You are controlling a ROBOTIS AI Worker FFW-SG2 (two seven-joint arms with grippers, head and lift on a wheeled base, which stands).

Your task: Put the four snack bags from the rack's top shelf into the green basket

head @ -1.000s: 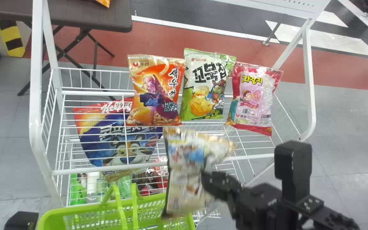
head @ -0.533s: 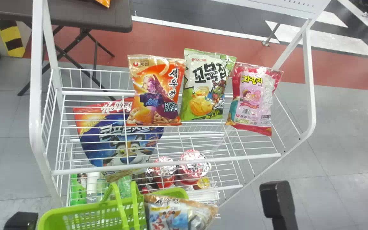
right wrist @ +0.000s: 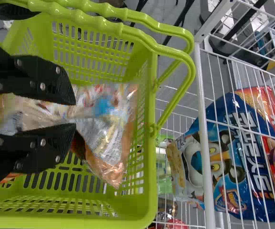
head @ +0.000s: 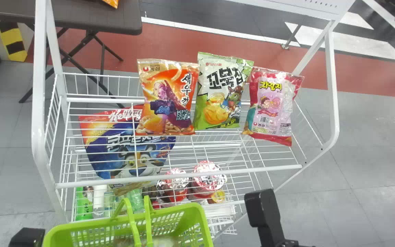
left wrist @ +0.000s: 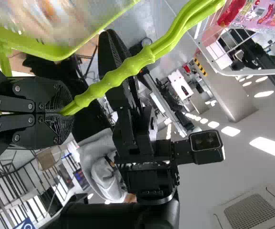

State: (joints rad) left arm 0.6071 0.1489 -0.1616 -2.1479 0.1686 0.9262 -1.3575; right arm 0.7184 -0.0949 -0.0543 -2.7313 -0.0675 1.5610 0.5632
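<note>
In the head view my left gripper (head: pixel 27 236) is at the lower left, beside the green basket (head: pixel 60 236); the left wrist view has the left gripper (left wrist: pixel 63 112) shut on the basket handle (left wrist: pixel 127 67). The black wrist part of my right gripper (head: pixel 264 209) is low right of the basket. In the right wrist view, the right gripper (right wrist: pixel 75 113) has its fingers apart over a crumpled snack bag (right wrist: pixel 106 119) inside the basket. An orange bag (head: pixel 166 99), a green bag (head: pixel 219 92) and a pink bag (head: pixel 273 104) sit on the rack's top shelf (head: pixel 183 176).
A blue cereal bag (head: pixel 132 154) stands below the top shelf's wires at left. Red-lidded cups (head: pixel 207 178) and bottles (head: pixel 98 202) are lower in the rack. White rack posts (head: pixel 39 120) rise at both sides; a brown table (head: pixel 98 20) is behind.
The crumpled bag has gone from in front of the rack down into the basket, along with the right arm. The basket has shifted slightly right. The three shelf bags have not moved.
</note>
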